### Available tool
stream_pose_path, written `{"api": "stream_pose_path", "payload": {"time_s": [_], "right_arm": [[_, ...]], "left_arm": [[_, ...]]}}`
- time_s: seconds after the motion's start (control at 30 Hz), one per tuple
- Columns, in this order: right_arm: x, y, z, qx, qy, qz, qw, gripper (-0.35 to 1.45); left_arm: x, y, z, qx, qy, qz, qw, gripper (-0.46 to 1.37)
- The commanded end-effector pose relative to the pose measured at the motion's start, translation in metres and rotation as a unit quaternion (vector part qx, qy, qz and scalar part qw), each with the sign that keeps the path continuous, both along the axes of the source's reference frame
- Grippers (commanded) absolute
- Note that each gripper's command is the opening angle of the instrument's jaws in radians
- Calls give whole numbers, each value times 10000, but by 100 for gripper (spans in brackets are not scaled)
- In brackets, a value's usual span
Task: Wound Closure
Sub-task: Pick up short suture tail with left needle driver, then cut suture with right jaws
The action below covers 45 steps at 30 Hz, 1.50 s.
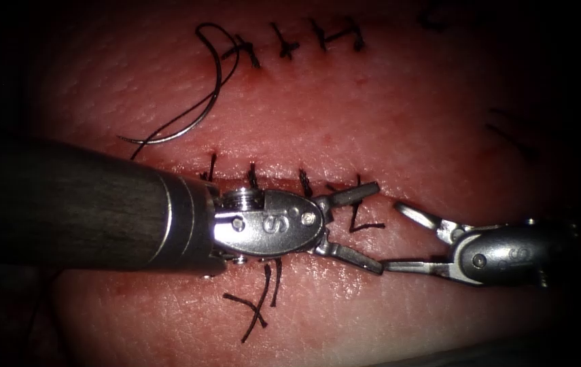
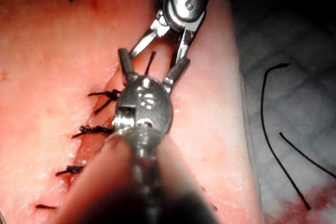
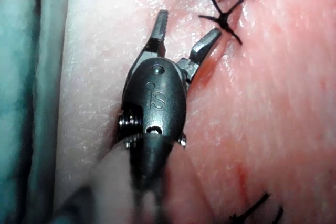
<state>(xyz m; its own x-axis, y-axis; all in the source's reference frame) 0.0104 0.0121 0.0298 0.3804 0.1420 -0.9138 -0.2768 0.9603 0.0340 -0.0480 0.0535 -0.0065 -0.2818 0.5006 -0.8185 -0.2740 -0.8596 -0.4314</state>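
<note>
Over at ten o'clock in the endoscope view: the needle (image 1: 198, 109) lies loose on the tissue (image 1: 399, 115), above the cut, not in the tissue, no tool on it.
Thread: the thread (image 1: 217, 47) loops up from the needle to the upper row of stitches (image 1: 283, 46) at twelve o'clock.
Left gripper: the left gripper (image 1: 365, 228) sits dead centre, jaws spread wide, holding nothing; one jaw lies over the cut (image 1: 168, 160) line, the other points to four o'clock.
Lower stitches: the lower stitches (image 1: 253, 175) cross the cut beside and behind the left tool; cut ends of thread (image 1: 256, 306) trail at six o'clock.
Right gripper: the right gripper (image 1: 406, 238) comes in at three o'clock, jaws also parted and empty, its lower jaw tip just about touching the left tool's lower jaw.
Wrist check: the left wrist view confirms both tools nose to nose, and the right wrist view shows the right gripper (image 3: 186, 32) parted over bare tissue.
Risk, as I judge it: tips this close could clash or snag the knot tail (image 1: 365, 221) between them and loosen a stitch.
Second risk: the needle lies well apart from both tools, so a reach across could drag the thread.
</note>
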Motion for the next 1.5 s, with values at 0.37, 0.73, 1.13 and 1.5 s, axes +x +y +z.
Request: {"api": "stream_pose_path", "payload": {"time_s": [0.37, 0.73, 1.13, 1.5], "right_arm": [[-2, -2, -1, 45, 4, -15, 10000, 127], [-3, -7, 0, 26, 1, -5, 10000, 126], [6, 0, 3, 46, -45, 96, 9999, 131], [32, 8, 7, -85, 136, 63, 9999, 130]], "left_arm": [[-4, 2, 13, 4, 324, 244, 9992, 42], [-2, 7, 9, -33, 311, 275, 9991, -35], [7, 9, 2, -142, 102, 227, 9996, -35], [11, -1, -1, -1285, -448, 446, 9897, -35]]}}
